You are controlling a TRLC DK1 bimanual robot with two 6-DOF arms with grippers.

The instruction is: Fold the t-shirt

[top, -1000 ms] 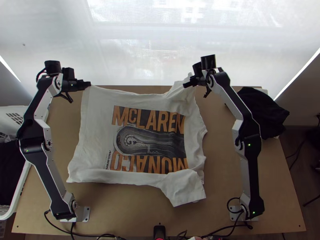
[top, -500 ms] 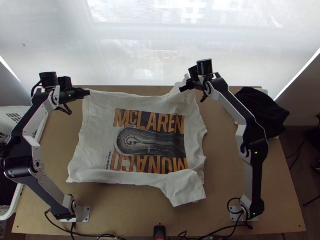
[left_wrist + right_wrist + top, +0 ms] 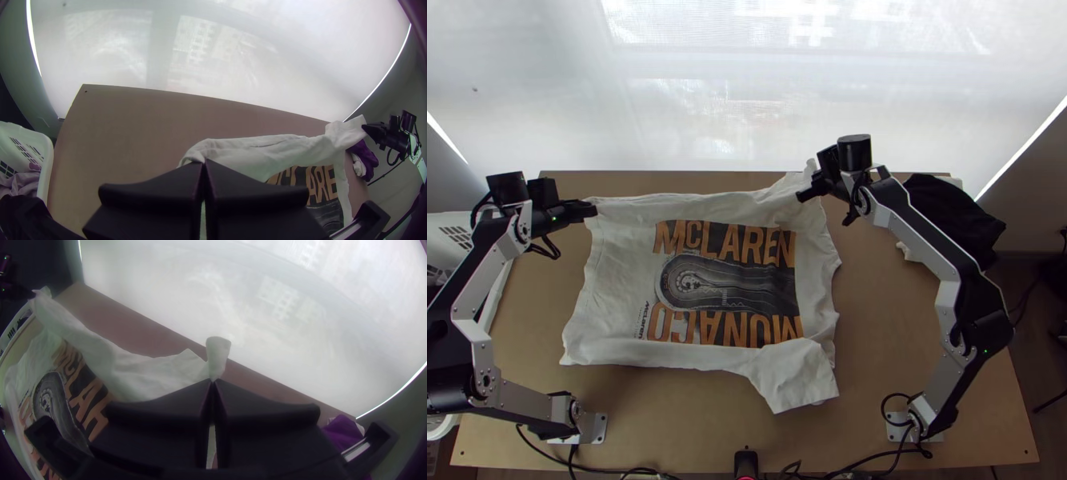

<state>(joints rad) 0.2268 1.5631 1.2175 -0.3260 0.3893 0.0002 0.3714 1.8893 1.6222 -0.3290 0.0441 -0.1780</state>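
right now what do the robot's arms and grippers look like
Both arms have silver-grey links with black joints and small green lights. Black cables loop near the wrists and run from the pale base plates. The left gripper and right gripper match: each has two wide black fingers tapering toward the tips. A black cylinder sits on each wrist.

Top cam: high above the near edge of the surface (image 3: pixel 875 400), between the arm bases (image 3: pixel 597 428), aimed steeply down, widest standoff. Left wrist cam: close in behind the left pincer (image 3: pixel 591 210), facing out past the far edge to the white screen (image 3: pixel 747 120). Right wrist cam: close in behind the right pincer (image 3: pixel 803 196), also facing the screen, far edge running at a steep slant. Overlap: all three share the shirt print (image 3: pixel 747 240) and far edge; top and left wrist share the basket (image 3: pixel 48 166).
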